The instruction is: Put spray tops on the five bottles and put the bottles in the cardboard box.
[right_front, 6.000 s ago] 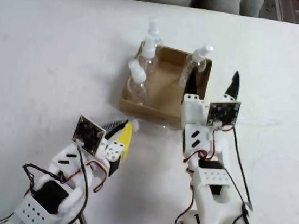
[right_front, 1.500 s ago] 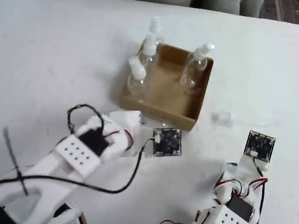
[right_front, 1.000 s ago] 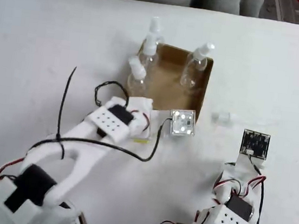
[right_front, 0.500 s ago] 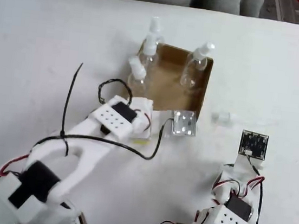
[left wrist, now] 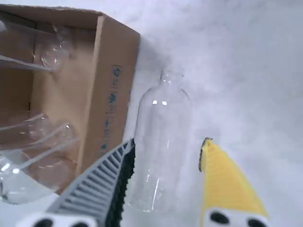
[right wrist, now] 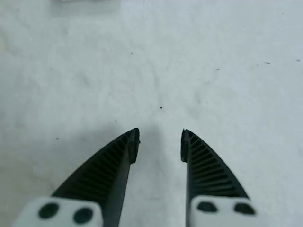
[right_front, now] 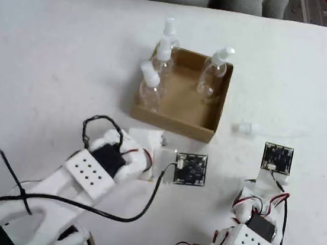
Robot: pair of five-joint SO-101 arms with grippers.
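Observation:
A clear bottle (left wrist: 161, 142) without a top lies on the table beside the outer wall of the cardboard box (left wrist: 111, 90). My left gripper (left wrist: 168, 146) is open and straddles it, grey finger on one side, yellow finger (left wrist: 218, 179) on the other, with a gap at the yellow one. In the high view my left arm (right_front: 105, 163) sits in front of the box (right_front: 172, 122) and covers that bottle. Several bottles with white spray tops (right_front: 213, 75) stand in or at the box. My right gripper (right wrist: 160, 142) is open over bare table.
A loose white spray top (right_front: 243, 127) lies on the table right of the box, ahead of my right arm's wrist board (right_front: 277, 158). One capped bottle (right_front: 169, 33) stands at the box's far-left corner. White table surrounds the box.
My left arm has pulled back from the box's front wall toward the near edge of the table. The right arm has stayed still over the last second.

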